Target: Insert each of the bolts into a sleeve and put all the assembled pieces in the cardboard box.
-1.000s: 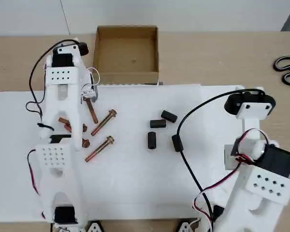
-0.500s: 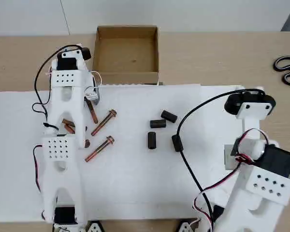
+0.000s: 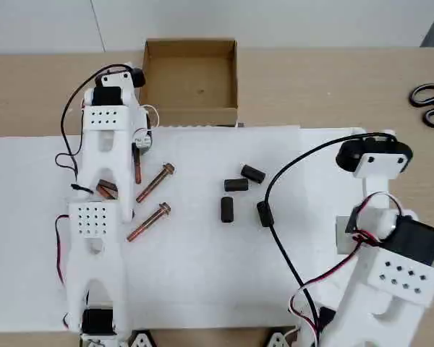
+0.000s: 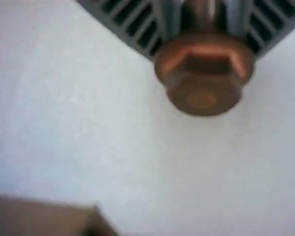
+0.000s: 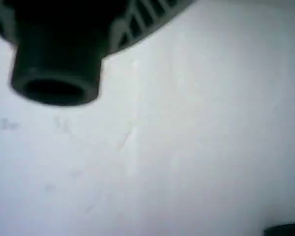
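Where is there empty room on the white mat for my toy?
The white mat is bare along its near edge between the left arm and right arm. Bare tabletop lies between the cardboard box and scissors. Crowded around the bolts and sleeves.

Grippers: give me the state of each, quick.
Left gripper: closed, holding a bolt.
Right gripper: closed, holding a black sleeve.

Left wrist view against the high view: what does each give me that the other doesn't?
Left wrist: the held bolt seen end-on, its hex head facing the camera and its shank clamped between the ribbed jaws. High: two loose bolts, the sleeves, the box, scissors and both arms. Both: that bolt and the white mat under it.
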